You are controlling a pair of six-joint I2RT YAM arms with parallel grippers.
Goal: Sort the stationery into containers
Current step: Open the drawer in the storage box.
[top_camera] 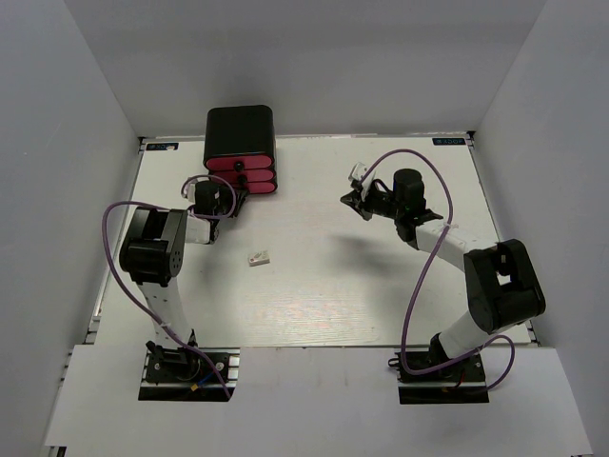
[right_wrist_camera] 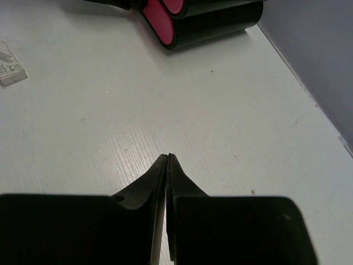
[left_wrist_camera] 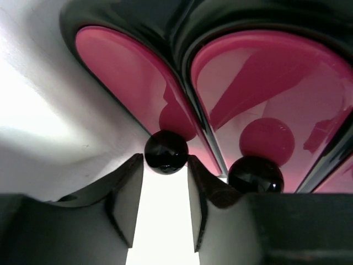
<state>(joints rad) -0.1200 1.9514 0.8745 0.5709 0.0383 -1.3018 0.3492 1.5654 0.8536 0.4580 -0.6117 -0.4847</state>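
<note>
White table (top_camera: 381, 286). From above, the mini chest (top_camera: 241, 133) stands at eleven o'clock and the white eraser (top_camera: 258, 258) lies loose near centre. Left wrist: the left gripper (left_wrist_camera: 165, 164) is closing on a drawer knob (left_wrist_camera: 166, 152). Right wrist: the right gripper (right_wrist_camera: 168, 159) is pressed closed and empty.

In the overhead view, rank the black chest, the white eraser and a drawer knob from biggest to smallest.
1. black chest, by far the largest
2. white eraser
3. drawer knob, a small dark dot, smallest
</note>
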